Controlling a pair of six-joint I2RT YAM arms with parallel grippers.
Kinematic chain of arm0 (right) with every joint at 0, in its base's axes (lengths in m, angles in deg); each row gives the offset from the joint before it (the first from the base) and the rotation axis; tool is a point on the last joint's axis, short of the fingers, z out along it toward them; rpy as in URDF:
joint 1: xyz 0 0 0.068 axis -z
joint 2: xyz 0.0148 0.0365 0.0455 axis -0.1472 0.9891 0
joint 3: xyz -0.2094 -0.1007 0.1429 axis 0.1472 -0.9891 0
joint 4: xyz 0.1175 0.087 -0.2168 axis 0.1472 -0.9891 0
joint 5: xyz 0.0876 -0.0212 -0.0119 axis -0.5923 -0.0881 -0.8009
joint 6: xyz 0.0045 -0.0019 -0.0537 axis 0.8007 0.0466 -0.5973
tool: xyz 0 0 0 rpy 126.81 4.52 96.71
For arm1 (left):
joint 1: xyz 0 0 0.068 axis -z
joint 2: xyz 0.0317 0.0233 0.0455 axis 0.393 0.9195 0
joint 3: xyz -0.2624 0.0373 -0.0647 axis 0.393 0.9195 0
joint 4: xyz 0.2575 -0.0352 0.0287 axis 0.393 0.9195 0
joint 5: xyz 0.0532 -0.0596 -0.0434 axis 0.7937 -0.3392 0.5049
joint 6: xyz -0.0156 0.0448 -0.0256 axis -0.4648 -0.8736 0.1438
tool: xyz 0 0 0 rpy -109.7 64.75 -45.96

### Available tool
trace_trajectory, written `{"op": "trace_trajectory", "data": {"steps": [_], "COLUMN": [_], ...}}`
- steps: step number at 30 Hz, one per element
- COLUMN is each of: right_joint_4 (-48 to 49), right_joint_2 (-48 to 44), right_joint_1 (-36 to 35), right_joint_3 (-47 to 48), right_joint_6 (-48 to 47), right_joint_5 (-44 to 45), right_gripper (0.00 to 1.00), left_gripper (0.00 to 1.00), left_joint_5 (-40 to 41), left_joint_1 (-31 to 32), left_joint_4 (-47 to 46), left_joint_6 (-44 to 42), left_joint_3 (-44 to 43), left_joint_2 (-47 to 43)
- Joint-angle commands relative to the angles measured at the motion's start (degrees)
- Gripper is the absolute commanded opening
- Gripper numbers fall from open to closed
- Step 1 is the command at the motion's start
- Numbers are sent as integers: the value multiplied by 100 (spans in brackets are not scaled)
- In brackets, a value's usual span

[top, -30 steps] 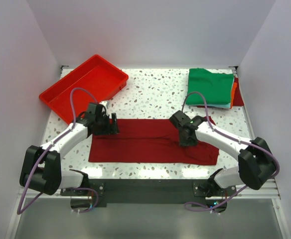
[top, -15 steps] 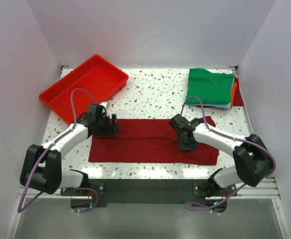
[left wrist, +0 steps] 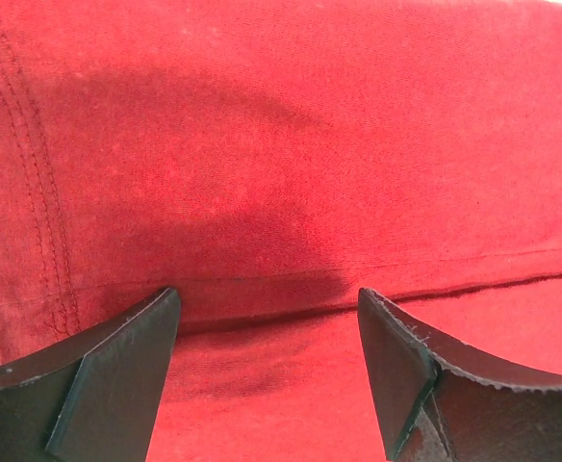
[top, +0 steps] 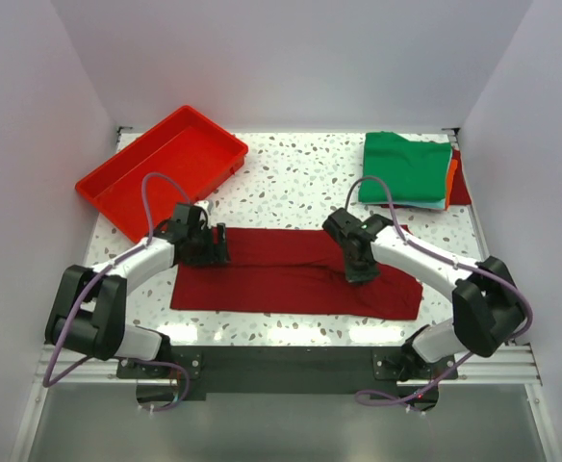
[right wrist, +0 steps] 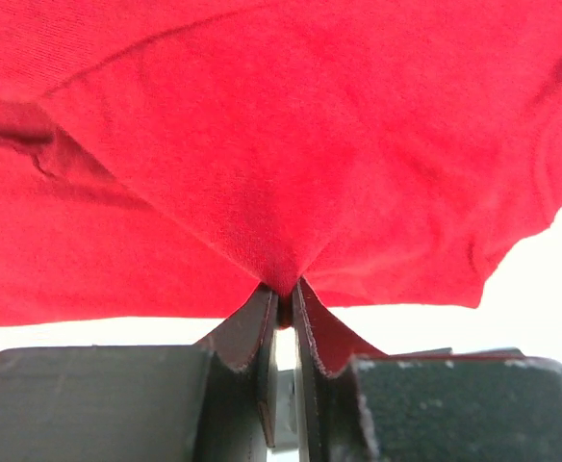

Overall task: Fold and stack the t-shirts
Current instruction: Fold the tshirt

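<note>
The maroon t-shirt [top: 291, 274] lies folded into a long strip across the near part of the table. My left gripper [top: 214, 245] sits low over its left end with the jaws open; in the left wrist view [left wrist: 267, 327] the cloth [left wrist: 291, 164] and a fold edge lie between the fingers. My right gripper [top: 360, 269] is shut on a pinch of the maroon shirt right of centre; in the right wrist view [right wrist: 286, 294] the cloth [right wrist: 291, 144] tents up from the closed jaws. The green t-shirt [top: 406, 168] tops a folded stack at the back right, with orange and red edges showing.
A rigid red plastic tray [top: 161, 168] stands at the back left, just beyond my left arm. White walls enclose the speckled table [top: 300, 183] on three sides. The folded stack sits close to the right wall.
My right gripper has stayed in about the same place and closed on the shirt, holding the cloth. My left gripper has stayed at the shirt's left end.
</note>
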Motion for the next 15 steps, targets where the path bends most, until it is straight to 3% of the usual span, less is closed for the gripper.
{"op": "trace_trajectory", "data": {"steps": [1, 4, 8, 11, 15], "right_joint_4": [-830, -1104, -1639, -1589, -747], "right_joint_2": [-343, -501, -624, -756, -1107], "right_joint_1": [84, 189, 269, 269, 242], "right_joint_3": [257, 353, 556, 775, 785], "right_joint_6": [-112, -33, 204, 205, -418], "right_joint_5": [58, 470, 1094, 1087, -307], "right_gripper": [12, 17, 50, 53, 49], "left_gripper": [80, 80, 80, 80, 80], "left_joint_5": [143, 142, 142, 142, 125], "left_joint_1": [-70, -70, -70, -70, -61], "left_joint_4": [-47, -39, -30, -30, -47], "left_joint_6": [-135, -135, -135, -135, -135], "left_joint_3": [119, 119, 110, 119, 111], "left_joint_2": [213, 248, 336, 327, 345]}}
